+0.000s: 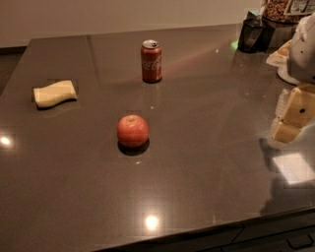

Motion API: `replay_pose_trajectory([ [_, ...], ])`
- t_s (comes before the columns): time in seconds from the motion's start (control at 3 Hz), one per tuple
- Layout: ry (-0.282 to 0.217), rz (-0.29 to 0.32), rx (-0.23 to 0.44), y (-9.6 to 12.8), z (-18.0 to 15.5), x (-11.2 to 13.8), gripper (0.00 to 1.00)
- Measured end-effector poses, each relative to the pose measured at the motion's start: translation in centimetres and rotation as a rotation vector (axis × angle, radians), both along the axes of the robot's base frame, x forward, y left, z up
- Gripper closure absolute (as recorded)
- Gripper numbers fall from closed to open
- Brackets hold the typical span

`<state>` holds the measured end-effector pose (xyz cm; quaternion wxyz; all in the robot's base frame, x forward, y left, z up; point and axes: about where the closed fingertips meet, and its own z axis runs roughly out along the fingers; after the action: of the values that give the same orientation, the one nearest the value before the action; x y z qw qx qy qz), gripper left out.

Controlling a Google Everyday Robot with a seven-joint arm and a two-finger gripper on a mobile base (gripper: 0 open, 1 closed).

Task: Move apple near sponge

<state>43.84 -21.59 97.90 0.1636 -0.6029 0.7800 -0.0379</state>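
Observation:
The red-orange apple [132,131] sits on the dark countertop [197,162], left of the middle. The pale yellow sponge [54,93] lies flat near the left edge, farther back and well apart from the apple. My gripper [294,115], with cream-coloured fingers, hangs at the far right edge of the view above the counter, far from the apple and holding nothing that I can see.
A red Coca-Cola can [151,61] stands upright behind the apple. A dark container [253,35] and a jar of snacks [278,10] stand at the back right corner. The counter's front edge runs along the bottom.

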Motion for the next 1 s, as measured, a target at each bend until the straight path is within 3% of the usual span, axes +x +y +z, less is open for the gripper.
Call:
replay_pose_trajectory([
  [0.33, 0.0, 0.0, 0.0, 0.0, 0.0, 0.0, 0.0],
  [0.67, -0.001, 0.02, 0.016, 1.5, 0.1, 0.9, 0.0],
  [1.0, 0.0, 0.076, 0.072, 4.9, -0.3, 2.6, 0.0],
])
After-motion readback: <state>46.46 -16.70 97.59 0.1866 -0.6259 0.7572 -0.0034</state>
